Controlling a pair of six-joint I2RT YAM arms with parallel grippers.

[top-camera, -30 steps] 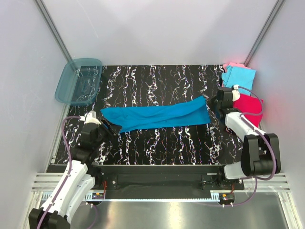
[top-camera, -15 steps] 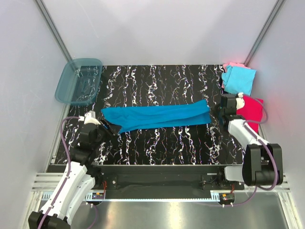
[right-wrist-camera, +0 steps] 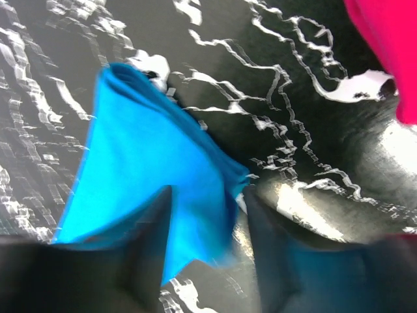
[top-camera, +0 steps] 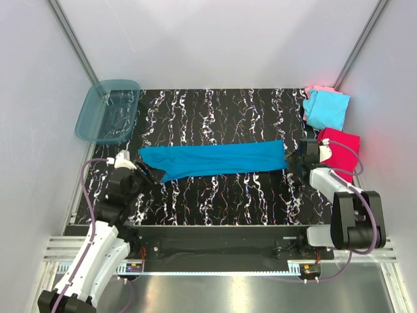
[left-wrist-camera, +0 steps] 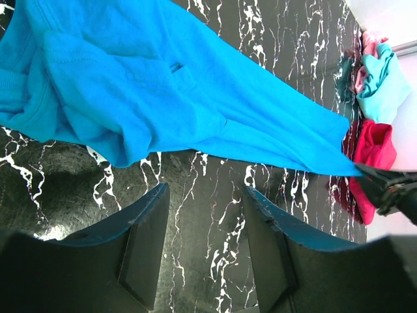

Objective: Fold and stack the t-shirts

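Black marble table (top-camera: 215, 195) holds the teal-blue t-shirt (top-camera: 215, 160) stretched 9 to 3 o'clock; right gripper (top-camera: 300, 159) has just parted, dropping its 3 o'clock end, left gripper (top-camera: 152, 175) gapes empty at 9, so stretching looks done.

Top external camera looked down from high beyond 6 o'clock of the table (top-camera: 215, 195). Left wrist camera, low at 9 o'clock, faced 3 o'clock along the teal-blue t-shirt (left-wrist-camera: 163, 98). Right wrist camera sat closest over its 3 o'clock end, shared by all.
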